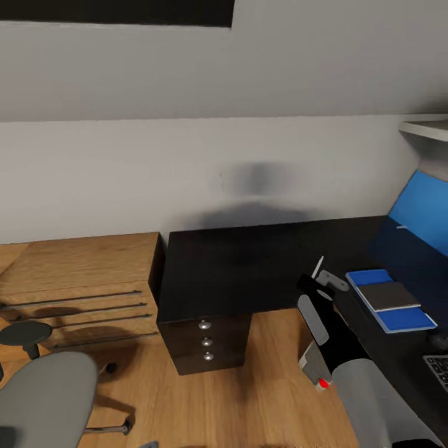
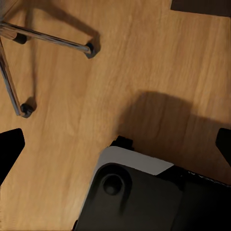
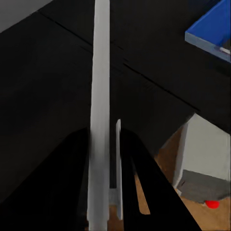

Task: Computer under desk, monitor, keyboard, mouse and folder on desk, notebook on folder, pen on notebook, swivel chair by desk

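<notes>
The pen (image 1: 318, 267) is clamped upright in the right gripper (image 1: 318, 283) over the black desk (image 1: 236, 267), just beside the blue folder (image 1: 407, 319) on which the notebook (image 1: 390, 295) is stacked. The keyboard (image 1: 439, 367) is seen at the desk's near edge, the computer (image 3: 204, 163) below it, the drawer unit (image 1: 206, 341) and swivel chair (image 1: 43, 398) alongside. The left gripper's (image 2: 115, 144) fingers are spread wide over bare floor (image 2: 144, 62).

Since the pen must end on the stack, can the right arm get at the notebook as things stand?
Probably yes: the right gripper, shut on the pen, hovers over the desk just beside the notebook on the folder, with nothing between them.
</notes>
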